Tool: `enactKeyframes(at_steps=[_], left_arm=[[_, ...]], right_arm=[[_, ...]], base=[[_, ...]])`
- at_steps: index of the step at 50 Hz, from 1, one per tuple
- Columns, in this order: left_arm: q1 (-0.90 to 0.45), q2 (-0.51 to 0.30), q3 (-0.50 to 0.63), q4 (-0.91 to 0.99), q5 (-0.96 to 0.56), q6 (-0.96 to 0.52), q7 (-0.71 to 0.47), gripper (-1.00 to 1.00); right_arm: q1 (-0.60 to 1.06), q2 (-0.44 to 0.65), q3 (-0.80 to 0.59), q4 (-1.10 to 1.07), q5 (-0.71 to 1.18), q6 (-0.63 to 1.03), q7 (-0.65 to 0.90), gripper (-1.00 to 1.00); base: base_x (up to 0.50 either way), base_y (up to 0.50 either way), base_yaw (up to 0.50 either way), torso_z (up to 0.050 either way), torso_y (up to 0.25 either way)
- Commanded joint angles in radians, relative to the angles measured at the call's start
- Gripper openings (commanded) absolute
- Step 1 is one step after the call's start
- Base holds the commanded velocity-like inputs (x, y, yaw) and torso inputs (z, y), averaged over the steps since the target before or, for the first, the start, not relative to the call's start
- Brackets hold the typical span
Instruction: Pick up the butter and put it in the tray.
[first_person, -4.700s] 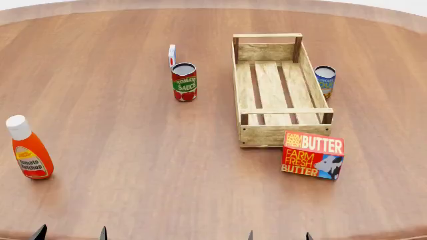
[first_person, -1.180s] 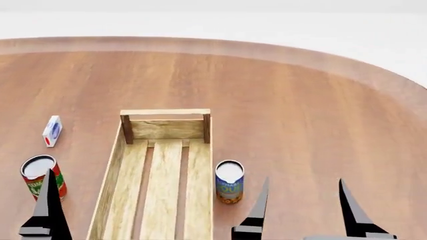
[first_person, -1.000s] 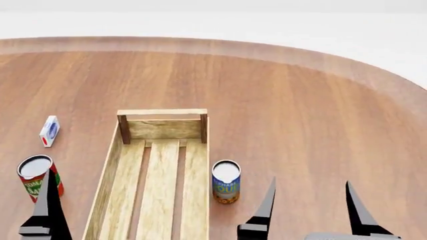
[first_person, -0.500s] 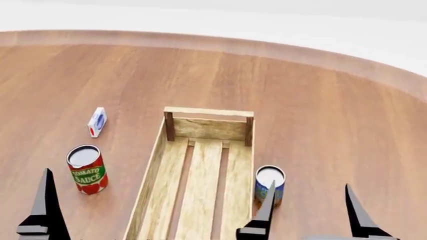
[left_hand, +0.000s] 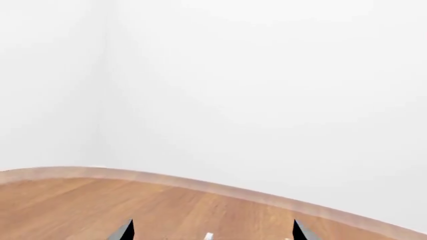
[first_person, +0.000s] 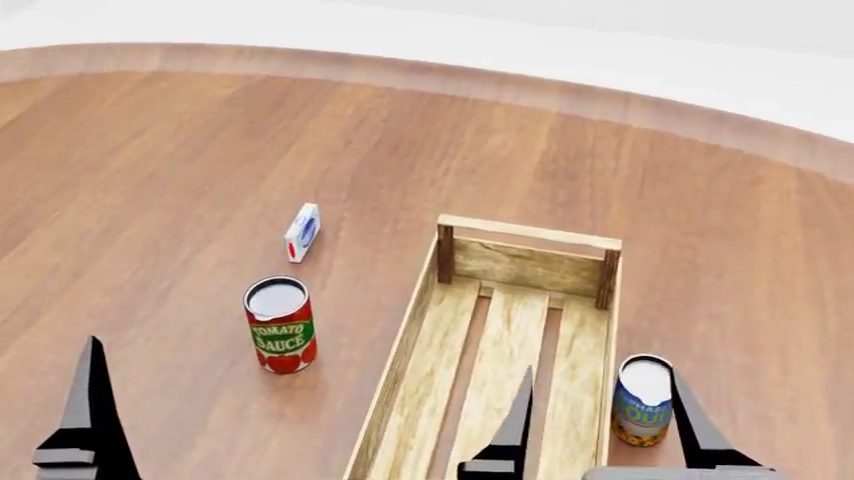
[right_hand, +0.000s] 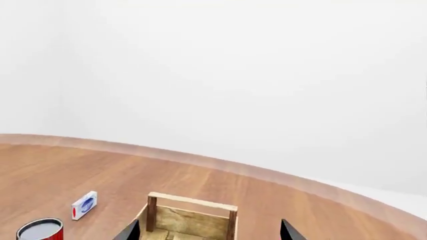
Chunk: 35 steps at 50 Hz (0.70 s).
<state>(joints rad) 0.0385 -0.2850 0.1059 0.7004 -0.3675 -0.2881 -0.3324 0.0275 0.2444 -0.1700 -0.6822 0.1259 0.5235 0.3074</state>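
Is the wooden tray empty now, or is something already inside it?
Empty as far as shown: the tray has bare slats; its near end is out of view.

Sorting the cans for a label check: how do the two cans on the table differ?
The tomato sauce can is red with a green label; the other can is blue and yellow. The tomato sauce can stands apart, on the tray's other side; the blue one stands close beside it. Both stand upright.

left claw (first_person: 91, 420): black pointed fingers, grey clamp | right claw (first_person: 601, 425): seemingly alike
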Motion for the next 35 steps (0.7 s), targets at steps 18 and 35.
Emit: enactKeyframes(at_steps=[18, 35], left_arm=[[0.001, -0.002, 0.016, -0.052, 0.001, 0.031, -0.005, 1.0], [-0.004, -0.012, 0.02, -0.04, -0.007, 0.022, -0.016, 1.0]], right_arm=[[-0.083, 0.168, -0.056, -0.045, 0.128, -0.138, -0.232, 1.0], [-0.204, 0.319, 0.044, 0.009, 0.334, -0.284, -0.474, 1.0]], base=[[0.0, 0.0, 0.0, 0.0, 0.0], [0.0, 0.0, 0.0, 0.0, 0.0]])
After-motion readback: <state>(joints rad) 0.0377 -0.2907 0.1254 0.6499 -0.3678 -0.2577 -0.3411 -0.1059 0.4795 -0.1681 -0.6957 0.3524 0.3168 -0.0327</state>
